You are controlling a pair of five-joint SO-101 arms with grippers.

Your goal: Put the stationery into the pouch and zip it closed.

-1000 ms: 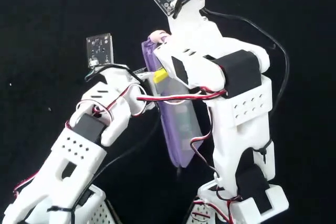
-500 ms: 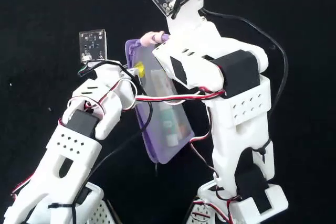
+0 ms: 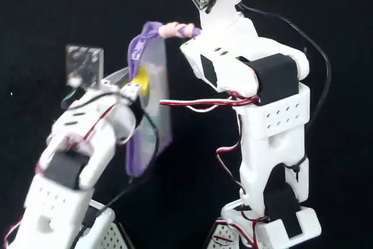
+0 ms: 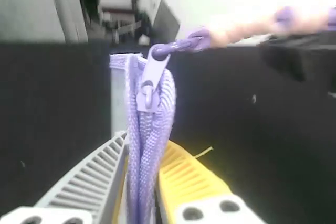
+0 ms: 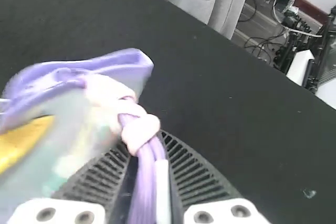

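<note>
A purple-edged see-through pouch (image 3: 152, 115) hangs in the air between the two arms, its lower end swung out to the left. My left gripper (image 3: 137, 87) is shut on the pouch's purple zipper edge (image 4: 149, 140), just below the zipper slider (image 4: 151, 74). A braided pink and purple pull cord (image 3: 175, 29) runs from the slider to my right gripper (image 3: 191, 32), which is shut on it. The cord's knot (image 5: 134, 124) sits just ahead of the right gripper (image 5: 144, 182). What is inside the pouch (image 5: 68, 106) is too blurred to tell.
A black cloth (image 3: 326, 39) covers the table under both arms. The right arm's white base (image 3: 274, 220) stands at the front right, the left arm's base (image 3: 70, 225) at the front left. Red, black and white cables (image 3: 198, 104) run between the arms.
The left arm has swung leftward, dragging the pouch's zipper edge and lower end with it. The right gripper has risen a little with the cord, which is now stretched out.
</note>
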